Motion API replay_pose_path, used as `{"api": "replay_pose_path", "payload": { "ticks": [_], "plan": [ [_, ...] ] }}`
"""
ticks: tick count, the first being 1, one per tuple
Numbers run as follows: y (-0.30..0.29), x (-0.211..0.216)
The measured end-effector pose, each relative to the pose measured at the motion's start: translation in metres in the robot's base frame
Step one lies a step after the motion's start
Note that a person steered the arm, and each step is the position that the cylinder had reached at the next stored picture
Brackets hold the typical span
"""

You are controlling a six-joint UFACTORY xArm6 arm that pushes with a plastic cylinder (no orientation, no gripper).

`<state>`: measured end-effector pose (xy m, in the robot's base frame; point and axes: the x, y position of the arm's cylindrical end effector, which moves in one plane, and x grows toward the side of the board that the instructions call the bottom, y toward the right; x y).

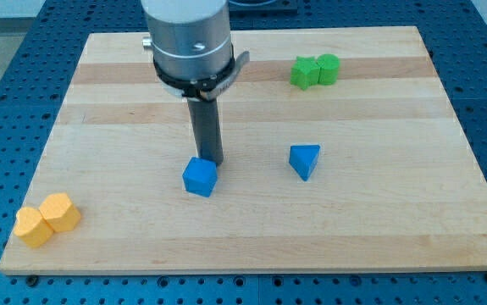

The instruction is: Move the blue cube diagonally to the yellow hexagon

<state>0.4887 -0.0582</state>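
Camera view shows the blue cube (200,177) near the middle of the counter (379,229), a little toward the view's left, turned so that one corner faces the view's bottom; being a cube, it has no long axis to speak of. My tip (211,161) stands just at its upper right edge, touching or nearly so, which looks like the right side to push from, since the yellow hexagon (60,212) lies well apart toward the view's bottom left, touching a second yellow block (30,226) whose shape I cannot make out. A push from here should send the cube diagonally down and left. This arm has no fingers, only the rod, so nothing opens, closes or grips. A blue triangular block (305,160) sits to the view's right of the cube, and two green blocks (314,70) rest together near the top right, both away from the likely path.
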Motion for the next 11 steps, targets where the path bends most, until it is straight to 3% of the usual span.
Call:
{"api": "replay_pose_path", "payload": {
  "ticks": [1, 3, 9, 11],
  "plan": [
    [0.001, 0.035],
    [-0.002, 0.064],
    [-0.123, 0.110],
    [-0.134, 0.130]
  ]
}}
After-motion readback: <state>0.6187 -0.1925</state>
